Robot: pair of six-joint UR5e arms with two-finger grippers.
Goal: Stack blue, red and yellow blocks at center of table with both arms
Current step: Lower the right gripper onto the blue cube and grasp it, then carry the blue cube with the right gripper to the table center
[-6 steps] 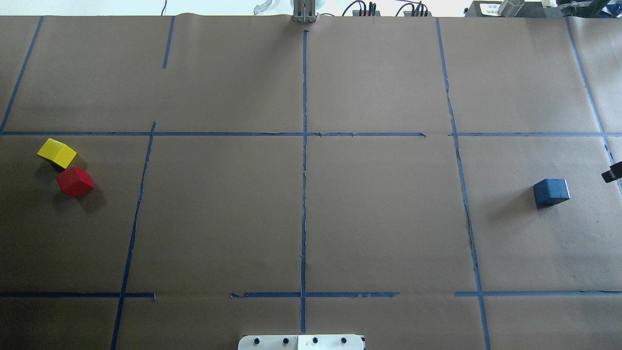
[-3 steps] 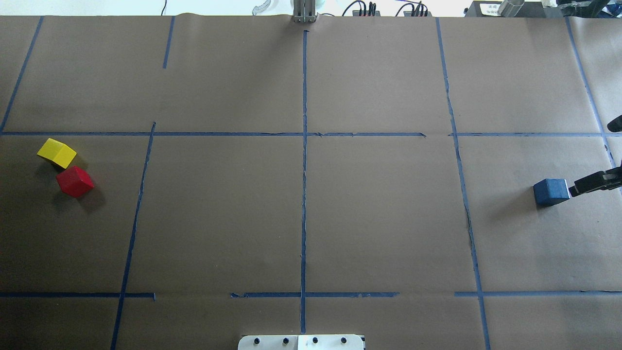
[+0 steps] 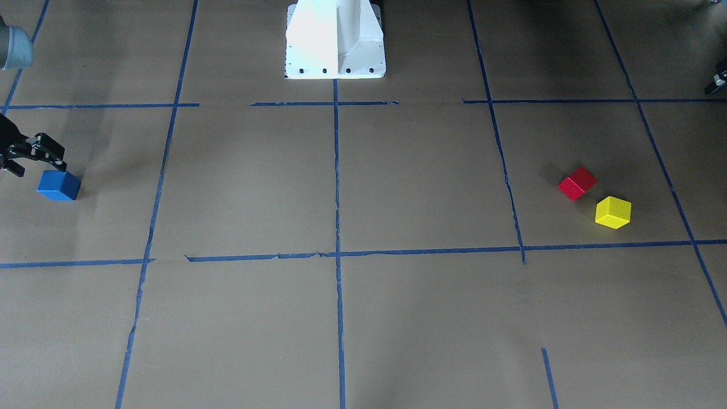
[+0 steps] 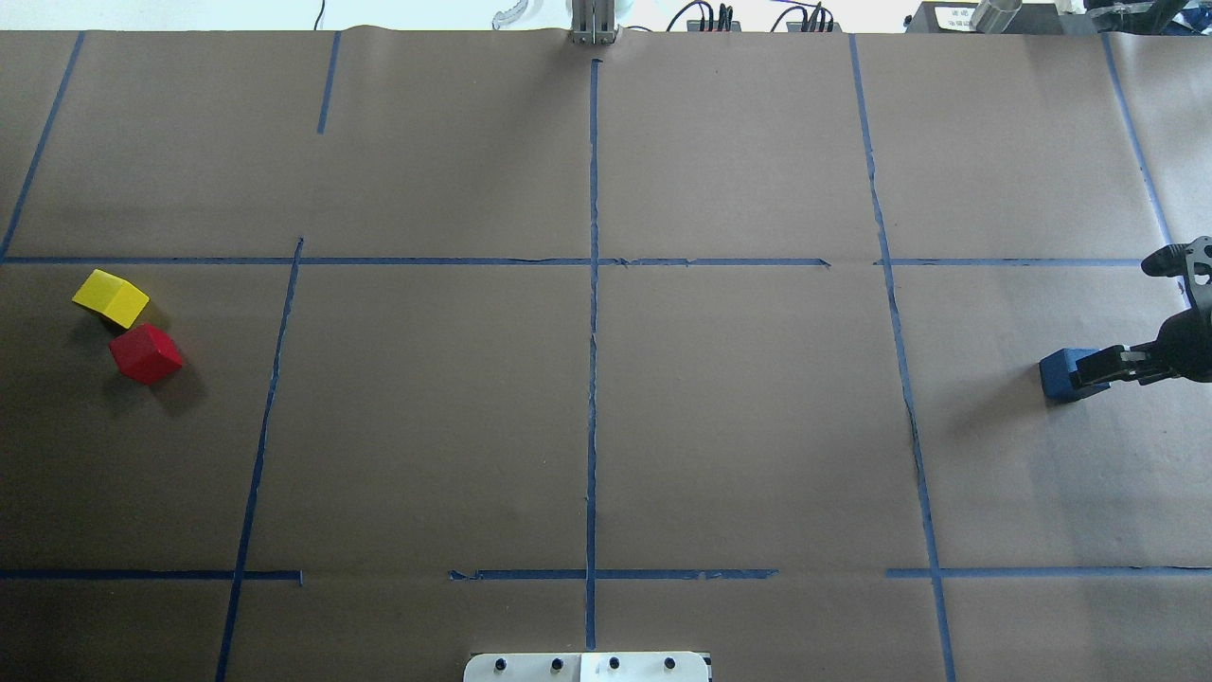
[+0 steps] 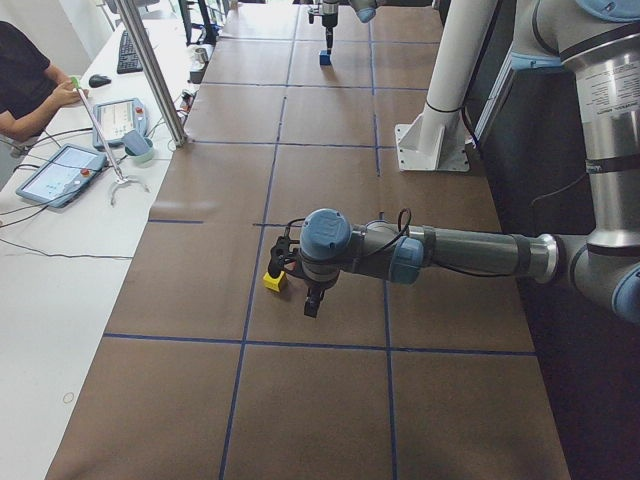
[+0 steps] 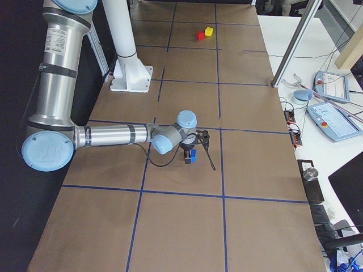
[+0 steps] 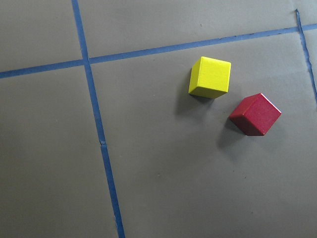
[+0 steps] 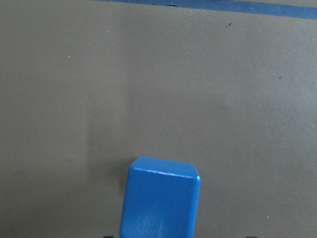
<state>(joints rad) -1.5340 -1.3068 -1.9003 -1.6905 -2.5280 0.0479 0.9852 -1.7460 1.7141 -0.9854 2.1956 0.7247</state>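
The blue block (image 4: 1059, 375) rests on the table (image 4: 739, 407) at the far right. My right gripper (image 4: 1094, 367) hangs over it, open. In the right wrist view the blue block (image 8: 161, 198) fills the bottom centre, with only the fingertips showing at the lower edge on either side of it. The yellow block (image 4: 111, 297) and the red block (image 4: 145, 353) lie side by side at the far left, corners nearly touching. The left wrist view looks down on the yellow block (image 7: 210, 77) and the red block (image 7: 255, 114). My left gripper (image 5: 298, 280) hovers beside them; I cannot tell whether it is open or shut.
The white pedestal (image 3: 335, 40) stands at the robot's edge of the table. Beyond the far edge a side table holds tablets (image 5: 60, 172), a metal pole (image 5: 150, 70) and cables, with a person (image 5: 25, 80) seated there.
My right gripper has come in from the right edge of the table and now stands over the blue block. The three blocks have not moved.
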